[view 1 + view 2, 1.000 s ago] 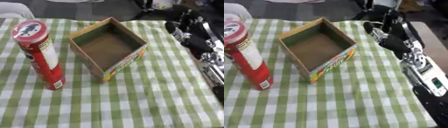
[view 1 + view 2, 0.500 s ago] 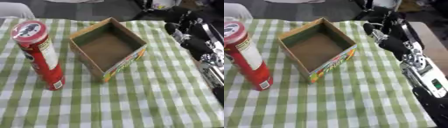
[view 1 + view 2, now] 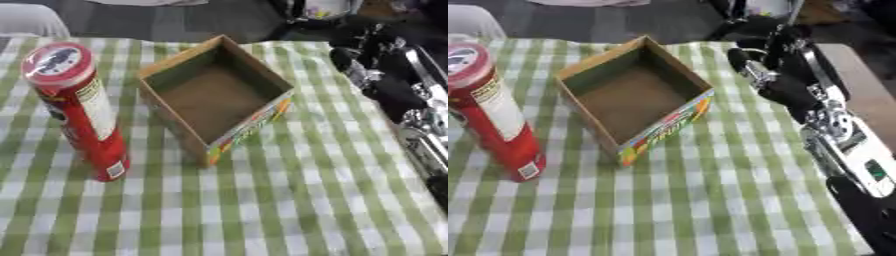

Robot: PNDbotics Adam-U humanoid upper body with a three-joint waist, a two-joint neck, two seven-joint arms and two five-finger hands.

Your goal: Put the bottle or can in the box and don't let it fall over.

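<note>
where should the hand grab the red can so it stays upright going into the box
Grip the red can round its mid body, probably from the side facing away from the box, the robot's left. It stands upright and tall on the checked cloth, so a side wrap keeps it vertical. The right hand is on the box's far side, so the box blocks a sideways approach from there.

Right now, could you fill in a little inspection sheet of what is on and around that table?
Surface: green and white checked tablecloth.
Job's things: red can upright, left of the box, apart from it; open cardboard box empty.
Clutter: nothing seen.
Hands: right hand over the table's right side, beside the box, holding nothing, fingers unclear; left hand not in view.
Cables: nothing seen.
Surroundings: dark floor beyond the far edge.
</note>
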